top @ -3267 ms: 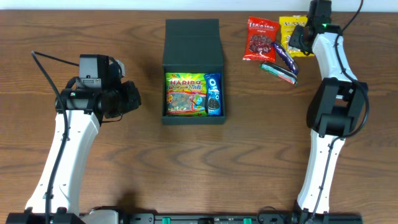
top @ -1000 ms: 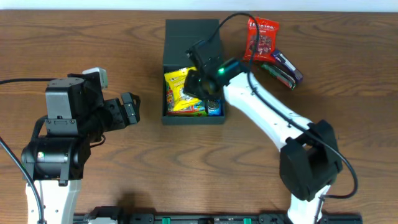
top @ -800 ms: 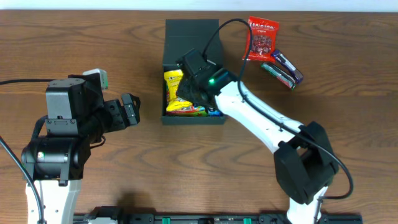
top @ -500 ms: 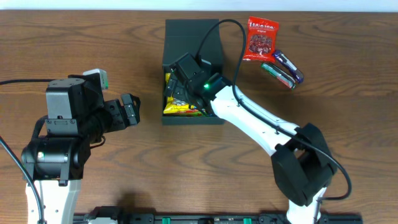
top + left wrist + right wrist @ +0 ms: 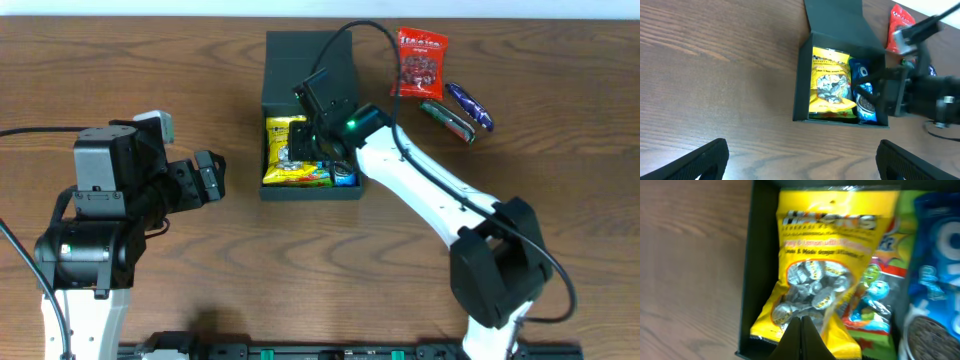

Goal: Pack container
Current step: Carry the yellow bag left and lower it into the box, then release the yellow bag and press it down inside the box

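Observation:
The container (image 5: 272, 108), a dark box with its flap lid (image 5: 310, 58) folded back, stands open at the table's top centre. Inside lie a yellow snack packet (image 5: 287, 152) on the left, a Haribo bag (image 5: 875, 297) partly under it and a blue Oreo pack (image 5: 863, 96) on the right. My right gripper (image 5: 801, 339) hovers over the yellow packet's lower end, jaws pressed together with nothing between them. My left gripper (image 5: 210, 175) stands open left of the box, over bare wood; its fingertips (image 5: 710, 157) frame the left wrist view.
Right of the lid lie a red snack packet (image 5: 421, 62), a purple bar (image 5: 468, 105) and a green bar (image 5: 447, 115). My right arm (image 5: 430, 195) stretches diagonally from the lower right to the box.
My right gripper carried the yellow packet down into the box, let it go, then pulled back a little to the right and shut empty. The left arm changed its pose, then kept still.

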You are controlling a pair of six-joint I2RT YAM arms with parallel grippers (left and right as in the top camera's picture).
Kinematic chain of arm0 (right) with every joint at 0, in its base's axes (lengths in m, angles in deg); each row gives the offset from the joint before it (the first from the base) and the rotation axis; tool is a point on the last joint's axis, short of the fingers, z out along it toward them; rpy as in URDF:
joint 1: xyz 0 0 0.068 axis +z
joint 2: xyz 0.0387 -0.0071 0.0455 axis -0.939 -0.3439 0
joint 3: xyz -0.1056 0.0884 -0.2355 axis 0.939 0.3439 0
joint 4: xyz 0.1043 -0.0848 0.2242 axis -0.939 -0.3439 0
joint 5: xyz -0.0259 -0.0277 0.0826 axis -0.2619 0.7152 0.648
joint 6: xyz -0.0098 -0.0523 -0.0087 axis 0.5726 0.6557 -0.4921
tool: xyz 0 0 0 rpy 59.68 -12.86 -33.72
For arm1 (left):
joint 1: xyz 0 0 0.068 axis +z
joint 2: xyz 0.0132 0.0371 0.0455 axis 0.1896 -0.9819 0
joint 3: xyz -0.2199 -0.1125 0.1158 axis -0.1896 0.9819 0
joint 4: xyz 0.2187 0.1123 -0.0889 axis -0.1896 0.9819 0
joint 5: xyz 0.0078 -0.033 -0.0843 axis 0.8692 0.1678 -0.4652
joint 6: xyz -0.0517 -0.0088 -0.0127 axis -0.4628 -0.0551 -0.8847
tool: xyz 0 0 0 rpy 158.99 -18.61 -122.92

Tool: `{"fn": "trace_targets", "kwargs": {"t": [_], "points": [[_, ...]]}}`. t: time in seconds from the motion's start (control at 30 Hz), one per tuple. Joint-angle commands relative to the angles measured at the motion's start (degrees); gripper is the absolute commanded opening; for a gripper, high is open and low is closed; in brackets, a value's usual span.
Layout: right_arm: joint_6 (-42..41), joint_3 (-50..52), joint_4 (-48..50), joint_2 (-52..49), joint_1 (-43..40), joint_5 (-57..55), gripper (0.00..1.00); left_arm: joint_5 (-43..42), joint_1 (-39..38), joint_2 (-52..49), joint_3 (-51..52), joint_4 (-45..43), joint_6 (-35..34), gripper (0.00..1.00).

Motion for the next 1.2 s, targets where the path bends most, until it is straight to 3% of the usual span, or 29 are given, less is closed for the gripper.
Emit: {"fn": "trace_targets", "kwargs": {"t": [0.0, 0.23, 0.43, 0.6, 1.17], "points": [[4.31, 0.66, -0.22, -4.94, 0.92, 1.92, 0.01, 0.39, -0.17, 0.33, -1.42, -0.04, 0.63, 0.95], [6.34, 0.50, -0.04, -8.87, 1.05, 3.06, 0.01, 0.39, -0.17, 0.33, -1.42, -0.04, 0.63, 0.95], [14.25, -4.11, 1.42, -2.47, -0.24, 6.16, 0.01, 0.39, -0.17, 0.33, -1.42, -0.02, 0.63, 0.95], [14.78, -4.35, 1.79, 0.94, -2.84, 1.88, 0.01, 0.37, -0.17, 0.33, -1.42, 0.00, 0.63, 0.95], [14.78, -3.06, -0.31, -11.56, -2.45, 3.43, 0.01, 0.39, -0.17, 0.33, -1.42, 0.20, 0.63, 0.95]]}}
